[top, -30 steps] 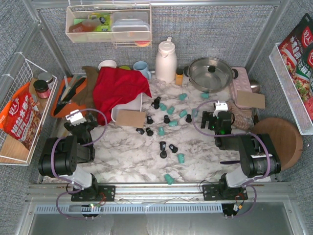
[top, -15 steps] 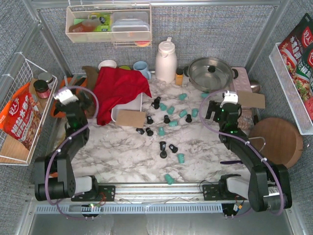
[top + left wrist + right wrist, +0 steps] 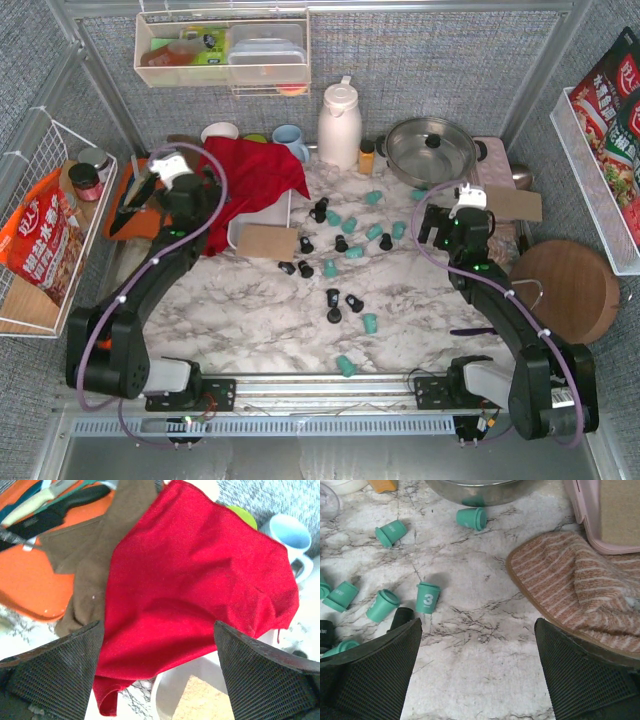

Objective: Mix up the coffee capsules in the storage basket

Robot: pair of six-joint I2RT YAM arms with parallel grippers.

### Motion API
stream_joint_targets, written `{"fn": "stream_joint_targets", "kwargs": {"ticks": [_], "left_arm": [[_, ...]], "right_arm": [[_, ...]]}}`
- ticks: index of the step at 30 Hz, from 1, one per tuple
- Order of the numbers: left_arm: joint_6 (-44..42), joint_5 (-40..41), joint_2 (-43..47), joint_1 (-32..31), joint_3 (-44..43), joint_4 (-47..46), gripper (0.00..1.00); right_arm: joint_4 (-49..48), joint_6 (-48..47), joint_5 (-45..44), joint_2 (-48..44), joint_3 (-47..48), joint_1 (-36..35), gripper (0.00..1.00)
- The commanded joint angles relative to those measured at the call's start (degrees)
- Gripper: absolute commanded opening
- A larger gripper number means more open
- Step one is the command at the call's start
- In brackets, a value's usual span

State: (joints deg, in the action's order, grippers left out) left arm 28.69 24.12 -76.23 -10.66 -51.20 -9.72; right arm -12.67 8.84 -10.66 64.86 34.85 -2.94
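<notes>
Coffee capsules (image 3: 354, 252), teal and black, lie scattered on the marble desk (image 3: 250, 320), to the right of the storage basket (image 3: 268, 214). The basket sits partly under a red cloth (image 3: 250, 175) and a brown card (image 3: 265, 241). Left pincer (image 3: 157, 645) hangs over the red cloth, jaws wide, empty. Right pincer (image 3: 477, 630) hangs over bare desk near teal pods, jaws wide, empty.

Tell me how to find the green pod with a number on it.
Start at the big silver pan at the back. Green pods are scattered in front of it, left of the striped cloth. Your pod is the only one showing a white 3.
</notes>
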Motion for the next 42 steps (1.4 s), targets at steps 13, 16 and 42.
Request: {"fn": "stream_joint_targets", "kwargs": {"ticks": [13,16,42], "left_arm": [[-36.31,-3.61,-26.36,-13.0,-23.95,9.37,0.97],[-36.19,-4.99,-30.19,-13.61,-28.61,15.38,0.92],[-31.64,22.91,-27.51,-13.54,-37.25,7.27,0.0]], "right_arm": [[0.26,0.83,4.59,1.01,1.44,-0.05,0.99],[0.4,0.91,4.89,1.23,1.61,-0.05,0.99],[1.51,1.09,6.45,2.67,2.84,-0.05,0.99]]}}
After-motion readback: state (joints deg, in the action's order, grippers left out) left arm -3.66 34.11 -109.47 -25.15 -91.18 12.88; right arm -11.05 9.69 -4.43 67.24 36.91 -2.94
